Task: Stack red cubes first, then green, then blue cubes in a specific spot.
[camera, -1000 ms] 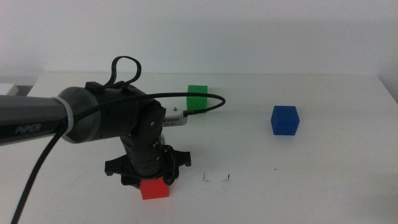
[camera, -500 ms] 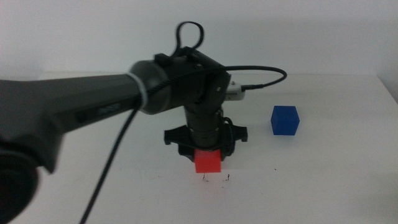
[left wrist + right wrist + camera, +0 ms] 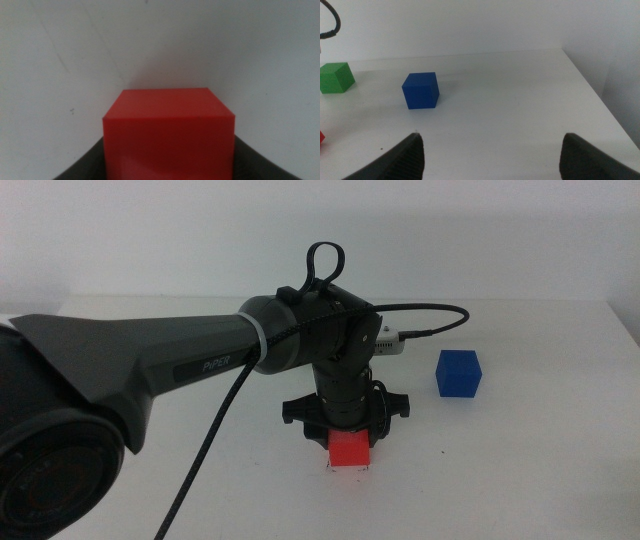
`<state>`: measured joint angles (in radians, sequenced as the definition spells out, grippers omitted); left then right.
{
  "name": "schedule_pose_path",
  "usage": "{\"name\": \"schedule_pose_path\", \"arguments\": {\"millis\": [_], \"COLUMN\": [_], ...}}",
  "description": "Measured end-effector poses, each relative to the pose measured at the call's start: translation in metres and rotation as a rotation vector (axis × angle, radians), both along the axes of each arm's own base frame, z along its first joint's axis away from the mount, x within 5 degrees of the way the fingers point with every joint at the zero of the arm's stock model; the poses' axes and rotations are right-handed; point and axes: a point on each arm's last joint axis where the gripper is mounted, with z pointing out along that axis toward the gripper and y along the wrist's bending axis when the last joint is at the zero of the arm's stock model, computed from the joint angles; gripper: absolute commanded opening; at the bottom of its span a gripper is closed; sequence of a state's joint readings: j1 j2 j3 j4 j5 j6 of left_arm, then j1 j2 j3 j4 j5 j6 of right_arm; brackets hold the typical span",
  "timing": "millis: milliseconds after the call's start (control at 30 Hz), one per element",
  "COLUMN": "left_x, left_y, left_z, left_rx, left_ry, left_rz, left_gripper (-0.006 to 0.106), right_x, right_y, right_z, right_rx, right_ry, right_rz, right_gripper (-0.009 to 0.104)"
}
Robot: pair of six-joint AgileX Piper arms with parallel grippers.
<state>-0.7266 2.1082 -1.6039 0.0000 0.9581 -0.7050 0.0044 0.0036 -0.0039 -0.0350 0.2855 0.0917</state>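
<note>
My left gripper [image 3: 350,438] is shut on the red cube [image 3: 350,449] and holds it low over the marked spot [image 3: 326,469], whose black marks barely show at the cube's lower corners. I cannot tell whether the cube touches the table. In the left wrist view the red cube [image 3: 169,135] sits between the dark jaws. The blue cube [image 3: 459,373] stands to the right of it and also shows in the right wrist view [image 3: 421,90]. The green cube [image 3: 336,77] shows only in the right wrist view; the arm hides it in the middle view. My right gripper [image 3: 491,142] is open and empty, out of the middle view.
The left arm's thick dark body [image 3: 150,370] and its black cable [image 3: 430,320] cross the left and middle of the white table [image 3: 520,470]. The table's right edge [image 3: 592,85] runs close to the right gripper.
The left gripper has carried the red cube to the right, from the table's front left to over the black marks, and holds it low there. The blue cube has not moved.
</note>
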Motion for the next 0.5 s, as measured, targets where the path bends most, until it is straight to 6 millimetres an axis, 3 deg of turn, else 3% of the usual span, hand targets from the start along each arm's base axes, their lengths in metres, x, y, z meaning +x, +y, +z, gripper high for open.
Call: {"name": "schedule_pose_path", "arguments": {"millis": [333, 500], "left_x": [-0.001, 0.0], "left_y": [0.001, 0.001], "left_z": [0.0, 0.012], "left_rx": [0.018, 0.031], "left_ry": [0.01, -0.002], "left_rz": [-0.038, -0.059], "left_gripper": [0.093, 0.094], "right_x": [0.0, 0.0], "right_y": [0.0, 0.0], "right_z": [0.0, 0.0], "right_rx": [0.0, 0.0], "right_ry": [0.0, 0.0], "right_rz": [0.0, 0.0], "right_gripper": [0.093, 0.093]}}
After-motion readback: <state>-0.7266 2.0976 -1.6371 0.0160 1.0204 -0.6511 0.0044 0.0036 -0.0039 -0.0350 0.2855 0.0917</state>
